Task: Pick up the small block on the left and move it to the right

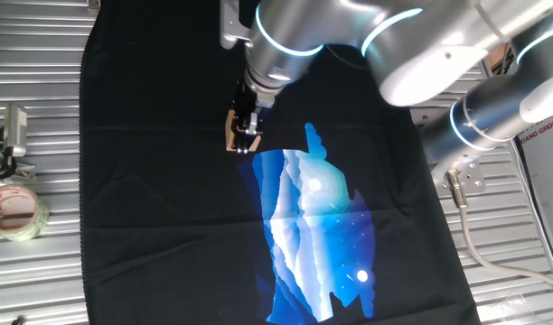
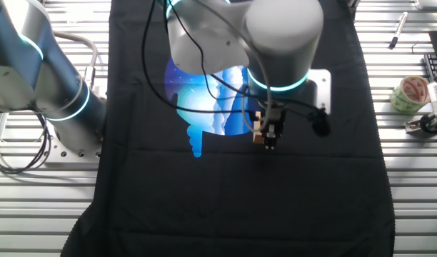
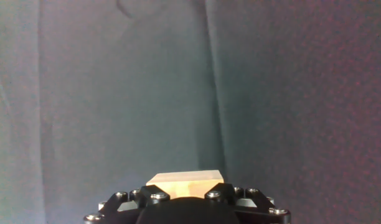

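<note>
here the claw (image 1: pixel 245 143) grips the small block (image 1: pixel 231 132); the word "GROUP" is readable at the right edge of one fixed view.

The arm reaches in from the right of one fixed view, wrist pointing straight down. Its gripper (image 1: pixel 244 137) hangs above the cloth, fingers (image 2: pixel 270 133) clamped on the small block (image 3: pixel 185 183).

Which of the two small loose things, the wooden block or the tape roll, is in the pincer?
The wooden block, tan and clamped in the pincer over the black cloth. The tape roll lies apart on the metal table.
</note>
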{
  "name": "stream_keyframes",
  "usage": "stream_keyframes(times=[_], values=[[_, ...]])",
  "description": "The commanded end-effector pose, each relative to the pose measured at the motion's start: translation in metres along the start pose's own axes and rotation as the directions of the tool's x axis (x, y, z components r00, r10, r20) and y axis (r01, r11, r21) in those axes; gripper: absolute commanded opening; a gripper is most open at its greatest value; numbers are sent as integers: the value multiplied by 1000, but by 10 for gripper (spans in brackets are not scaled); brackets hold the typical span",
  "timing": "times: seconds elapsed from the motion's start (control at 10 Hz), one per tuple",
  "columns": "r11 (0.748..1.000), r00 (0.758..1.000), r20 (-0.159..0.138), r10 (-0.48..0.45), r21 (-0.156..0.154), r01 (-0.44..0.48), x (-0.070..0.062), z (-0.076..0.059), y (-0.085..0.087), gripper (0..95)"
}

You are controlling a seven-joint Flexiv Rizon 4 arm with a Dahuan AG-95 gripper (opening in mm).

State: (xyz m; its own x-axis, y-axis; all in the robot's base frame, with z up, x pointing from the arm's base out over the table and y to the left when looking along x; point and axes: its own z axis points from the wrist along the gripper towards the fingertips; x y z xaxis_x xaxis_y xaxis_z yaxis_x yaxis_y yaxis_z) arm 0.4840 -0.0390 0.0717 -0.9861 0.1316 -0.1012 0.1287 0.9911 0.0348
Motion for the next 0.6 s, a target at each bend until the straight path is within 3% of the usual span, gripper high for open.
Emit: stream_keyframes(times=[0.1,0.6], values=[[1000,1000,1,9,6,-9,0,1,5,0],[998,998,9,55,6,-55,3,1,27,0]])
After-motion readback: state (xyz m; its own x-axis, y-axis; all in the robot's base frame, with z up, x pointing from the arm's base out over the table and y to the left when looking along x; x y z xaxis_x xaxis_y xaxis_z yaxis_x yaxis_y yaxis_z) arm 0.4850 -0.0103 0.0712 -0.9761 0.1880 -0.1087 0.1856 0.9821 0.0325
